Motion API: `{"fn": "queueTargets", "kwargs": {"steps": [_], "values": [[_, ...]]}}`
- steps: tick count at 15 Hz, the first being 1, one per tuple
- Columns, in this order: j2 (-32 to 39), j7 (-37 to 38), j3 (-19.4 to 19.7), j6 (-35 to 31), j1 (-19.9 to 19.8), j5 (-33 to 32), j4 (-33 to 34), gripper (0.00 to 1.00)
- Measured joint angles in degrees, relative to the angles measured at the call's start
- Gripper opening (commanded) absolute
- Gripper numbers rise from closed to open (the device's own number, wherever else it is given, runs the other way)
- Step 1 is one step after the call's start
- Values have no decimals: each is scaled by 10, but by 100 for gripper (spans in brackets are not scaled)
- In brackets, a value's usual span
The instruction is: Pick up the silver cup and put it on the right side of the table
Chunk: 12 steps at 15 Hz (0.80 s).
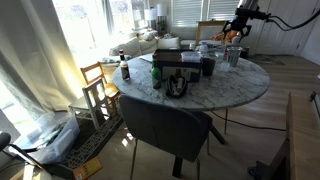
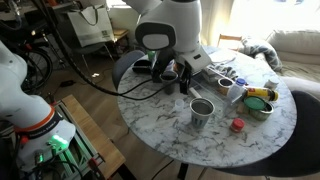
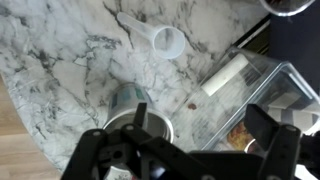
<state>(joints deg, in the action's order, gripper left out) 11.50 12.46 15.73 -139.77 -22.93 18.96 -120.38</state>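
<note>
The gripper (image 3: 200, 130) hangs wide open above the table (image 3: 60, 70), holding nothing. The silver cup (image 2: 202, 112) stands upright on the marble, near a white scoop (image 3: 160, 40), with 1 finger crossing over it in the wrist view.

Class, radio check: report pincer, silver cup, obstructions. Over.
Pincer open, hovering over silver cup. Cup upright on table, not gripped. Clear container close beside it.

White with grey veining across the table (image 3: 60, 70). Grey-silver on the silver cup (image 3: 132, 102), just beneath the black gripper (image 3: 190, 152). White on the measuring spoon (image 3: 160, 40) beyond the fingertips. Red on a small cap (image 2: 238, 125), farther from the gripper than the cup.
</note>
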Motion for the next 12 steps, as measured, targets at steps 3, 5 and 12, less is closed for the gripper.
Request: {"fn": "queueTargets", "kwargs": {"steps": [3,5,12], "values": [[-28,-51,0,47,8,-31,-3,100],[-48,-93,-1,64,16,-45,-9,100],[-154,-207,-13,143,56,-110,-45,100]]}}
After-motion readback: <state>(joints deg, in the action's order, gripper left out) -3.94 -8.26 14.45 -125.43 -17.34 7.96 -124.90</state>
